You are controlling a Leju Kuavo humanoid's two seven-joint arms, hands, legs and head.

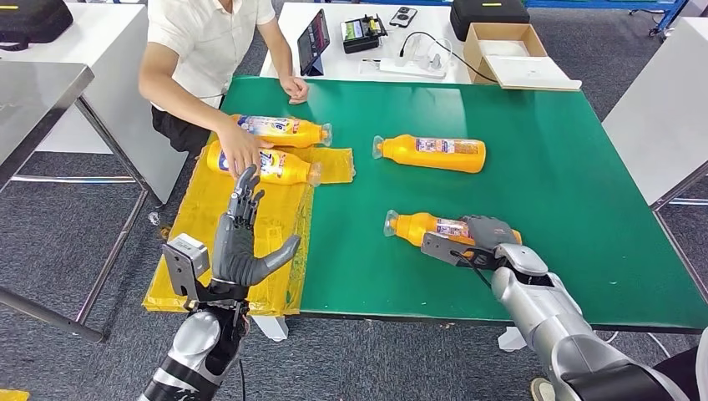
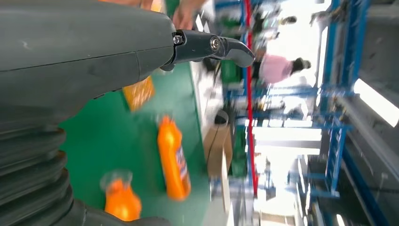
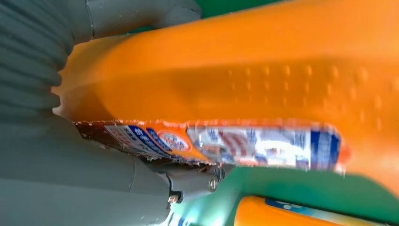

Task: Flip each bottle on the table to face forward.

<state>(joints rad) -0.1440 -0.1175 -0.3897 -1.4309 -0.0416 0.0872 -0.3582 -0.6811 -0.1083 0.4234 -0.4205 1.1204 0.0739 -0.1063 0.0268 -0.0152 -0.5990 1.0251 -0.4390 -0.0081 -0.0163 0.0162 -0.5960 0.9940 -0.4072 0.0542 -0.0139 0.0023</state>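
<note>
- Fingers of your right hand (image 1: 487, 234) wrap over the nearest orange bottle (image 1: 434, 227), low and right of centre in the head view; the right wrist view shows the thumb and fingers (image 3: 188, 181) around its orange body (image 3: 263, 80), so this hand grips it.
- Your left hand (image 1: 242, 242) stands raised at the lower left of the head view, fingers pointing up and spread apart, thumb out to the side, holding nothing.
- That gripped bottle lies on its side on the green table (image 1: 568, 184), clear cap toward the frame's left.
- You see a second orange bottle (image 1: 434, 154) lying on its side near the middle of the table, well apart from the first.
- Two more bottles lie on a yellow bag (image 1: 250, 225) at the table's left edge: a far bottle (image 1: 284, 129) and a near bottle (image 1: 267, 164).
- A person in a white shirt (image 1: 204, 38) sits at the upper left; one of their hands (image 1: 242, 150) rests on the near bottle.
- An open cardboard box (image 1: 505, 52) sits on the white desk at the top of the frame.
</note>
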